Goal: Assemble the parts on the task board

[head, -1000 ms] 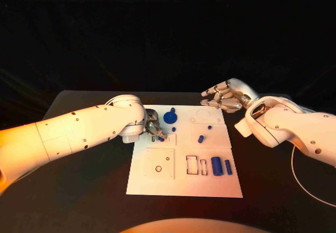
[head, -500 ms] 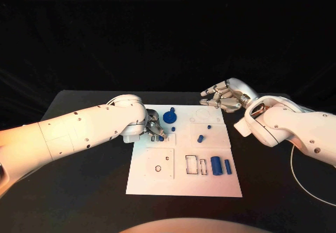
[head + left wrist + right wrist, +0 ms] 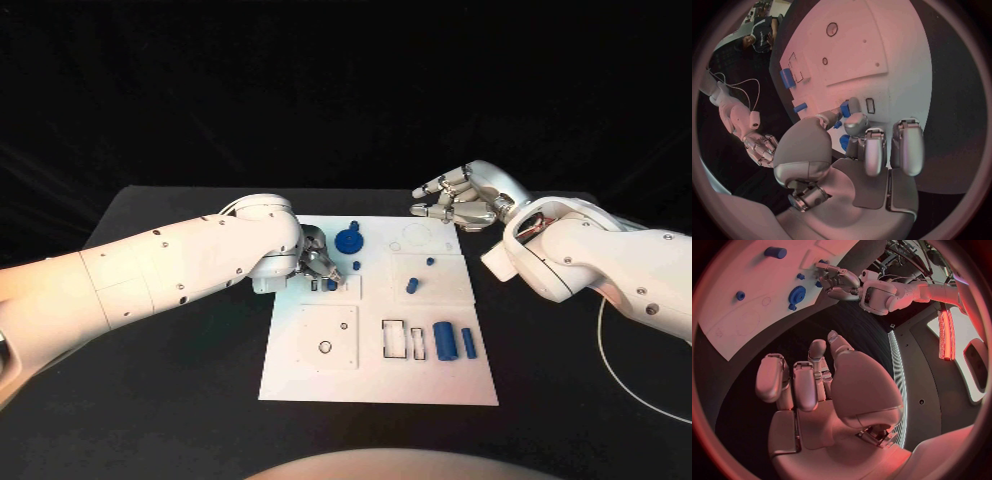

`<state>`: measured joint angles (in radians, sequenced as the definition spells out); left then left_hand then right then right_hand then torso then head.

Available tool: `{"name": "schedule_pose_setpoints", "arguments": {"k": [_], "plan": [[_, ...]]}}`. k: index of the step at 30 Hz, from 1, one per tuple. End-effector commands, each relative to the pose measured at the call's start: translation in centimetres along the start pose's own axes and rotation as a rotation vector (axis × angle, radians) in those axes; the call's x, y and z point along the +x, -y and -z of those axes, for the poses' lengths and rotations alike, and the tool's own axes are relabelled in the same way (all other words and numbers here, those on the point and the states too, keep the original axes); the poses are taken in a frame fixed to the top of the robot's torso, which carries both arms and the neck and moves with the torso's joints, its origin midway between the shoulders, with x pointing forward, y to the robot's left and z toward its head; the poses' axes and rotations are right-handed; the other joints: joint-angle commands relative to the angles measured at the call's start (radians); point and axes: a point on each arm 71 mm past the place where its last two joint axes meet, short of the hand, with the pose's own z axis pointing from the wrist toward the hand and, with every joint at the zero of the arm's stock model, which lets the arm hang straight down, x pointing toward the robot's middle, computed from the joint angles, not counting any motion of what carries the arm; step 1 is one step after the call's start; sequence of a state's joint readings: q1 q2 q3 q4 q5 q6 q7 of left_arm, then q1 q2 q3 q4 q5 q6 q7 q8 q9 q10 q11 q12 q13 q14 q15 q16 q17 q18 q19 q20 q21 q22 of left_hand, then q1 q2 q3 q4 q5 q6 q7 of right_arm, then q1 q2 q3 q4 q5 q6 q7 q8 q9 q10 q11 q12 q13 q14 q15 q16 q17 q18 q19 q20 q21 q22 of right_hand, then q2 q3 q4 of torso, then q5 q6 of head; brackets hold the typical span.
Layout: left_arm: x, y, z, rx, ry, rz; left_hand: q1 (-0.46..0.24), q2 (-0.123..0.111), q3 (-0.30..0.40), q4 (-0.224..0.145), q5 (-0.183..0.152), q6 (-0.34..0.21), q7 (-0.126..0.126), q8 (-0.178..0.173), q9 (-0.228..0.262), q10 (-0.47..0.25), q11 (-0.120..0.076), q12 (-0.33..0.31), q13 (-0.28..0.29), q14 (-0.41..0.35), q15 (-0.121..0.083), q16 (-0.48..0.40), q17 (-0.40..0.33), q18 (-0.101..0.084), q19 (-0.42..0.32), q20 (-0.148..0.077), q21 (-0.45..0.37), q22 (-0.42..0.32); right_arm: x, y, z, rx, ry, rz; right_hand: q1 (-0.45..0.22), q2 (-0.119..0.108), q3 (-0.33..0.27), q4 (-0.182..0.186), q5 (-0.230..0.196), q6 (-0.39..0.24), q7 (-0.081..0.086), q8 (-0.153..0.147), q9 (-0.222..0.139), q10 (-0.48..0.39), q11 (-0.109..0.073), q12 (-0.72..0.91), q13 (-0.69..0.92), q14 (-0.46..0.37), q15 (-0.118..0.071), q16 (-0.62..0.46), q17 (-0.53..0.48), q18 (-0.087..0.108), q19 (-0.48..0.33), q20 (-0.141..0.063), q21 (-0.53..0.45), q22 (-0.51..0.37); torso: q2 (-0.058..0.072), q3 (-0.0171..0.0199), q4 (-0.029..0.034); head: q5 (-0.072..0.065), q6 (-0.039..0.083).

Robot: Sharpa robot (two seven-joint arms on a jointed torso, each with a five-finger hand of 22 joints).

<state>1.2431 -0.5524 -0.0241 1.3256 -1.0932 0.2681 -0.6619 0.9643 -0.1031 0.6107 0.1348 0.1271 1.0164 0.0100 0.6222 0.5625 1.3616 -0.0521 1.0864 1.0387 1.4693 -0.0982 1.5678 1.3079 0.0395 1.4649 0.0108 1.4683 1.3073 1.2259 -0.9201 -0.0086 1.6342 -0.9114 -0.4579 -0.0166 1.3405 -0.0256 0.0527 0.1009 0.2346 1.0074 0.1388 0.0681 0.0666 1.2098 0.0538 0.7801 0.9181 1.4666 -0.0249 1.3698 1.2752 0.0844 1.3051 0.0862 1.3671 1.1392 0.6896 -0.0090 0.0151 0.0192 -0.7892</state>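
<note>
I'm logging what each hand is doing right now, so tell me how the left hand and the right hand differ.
The left hand is low over the task board, its fingers pinching a small blue part; the right hand hangs beyond the board's far right corner, over the black table. The left hand's fingers close together on the part; the right hand's fingers are loosely curled and apart, holding nothing. Both are silver hands on white arms.

My two arms are smooth white shells dotted with small dark screw holes. Behind each silver, segmented hand, left hand (image 3: pixel 315 266) and right hand (image 3: pixel 459 203), sits a rounded white wrist housing. A thin white cable (image 3: pixel 617 362) trails from my right forearm.
</note>
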Motion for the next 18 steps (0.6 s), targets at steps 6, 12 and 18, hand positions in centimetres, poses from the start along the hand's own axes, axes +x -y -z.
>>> {"name": "schedule_pose_setpoints", "arguments": {"k": [6, 12, 18], "plan": [[0.46, -0.1, -0.17, -0.003, -0.019, -0.009, -0.073, -0.024, -0.133, 0.043, -0.009, 0.017, 0.003, 0.001, -0.016, 0.016, -0.001, 0.006, 0.007, 0.102, -0.008, 0.003, 0.263, -0.011, 0.064, -0.006, 0.008, 0.159, 0.17, -0.04, -0.01, -0.003, -0.016, 0.001, -0.013, -0.001, -0.003, 0.011, 0.003, 0.001, 0.001, 0.002, 0.001, -0.007, -0.003, -0.008, -0.004, 0.041, 0.003, -0.007, -0.003, 0.011, -0.009, 0.001, -0.006, -0.004, 0.0, -0.0006, 0.001, -0.001, 0.001], [0.25, -0.22, 0.0, -0.003, 0.014, 0.008, -0.08, -0.019, -0.245, 0.076, -0.01, 0.025, -0.003, 0.003, -0.029, 0.024, -0.005, 0.012, 0.017, 0.102, -0.012, 0.003, 0.263, -0.012, 0.066, -0.01, 0.011, 0.164, 0.2, -0.03, -0.05, -0.002, -0.018, 0.001, -0.015, -0.001, -0.004, 0.013, 0.002, 0.001, 0.001, 0.002, 0.001, -0.007, -0.003, -0.008, -0.005, 0.041, 0.003, -0.008, -0.003, 0.011, -0.009, 0.001, -0.007, -0.005, 0.0, -0.001, 0.0001, -0.001, 0.002], [-0.16, -0.39, 0.56, 0.006, 0.041, 0.025, -0.066, -0.008, -0.327, 0.105, -0.017, 0.026, -0.004, 0.006, -0.038, 0.027, -0.008, 0.014, 0.021, 0.102, -0.015, 0.003, 0.263, -0.012, 0.067, -0.013, 0.012, 0.167, 0.2, 0.01, -0.07, -0.001, -0.019, 0.001, -0.015, -0.001, -0.004, 0.013, 0.002, 0.001, 0.001, 0.002, 0.001, -0.007, -0.003, -0.008, -0.005, 0.041, 0.003, -0.008, -0.003, 0.011, -0.009, 0.001, -0.007, -0.005, 0.0, -0.0006, 0.0001, -0.003, 0.003]]}}
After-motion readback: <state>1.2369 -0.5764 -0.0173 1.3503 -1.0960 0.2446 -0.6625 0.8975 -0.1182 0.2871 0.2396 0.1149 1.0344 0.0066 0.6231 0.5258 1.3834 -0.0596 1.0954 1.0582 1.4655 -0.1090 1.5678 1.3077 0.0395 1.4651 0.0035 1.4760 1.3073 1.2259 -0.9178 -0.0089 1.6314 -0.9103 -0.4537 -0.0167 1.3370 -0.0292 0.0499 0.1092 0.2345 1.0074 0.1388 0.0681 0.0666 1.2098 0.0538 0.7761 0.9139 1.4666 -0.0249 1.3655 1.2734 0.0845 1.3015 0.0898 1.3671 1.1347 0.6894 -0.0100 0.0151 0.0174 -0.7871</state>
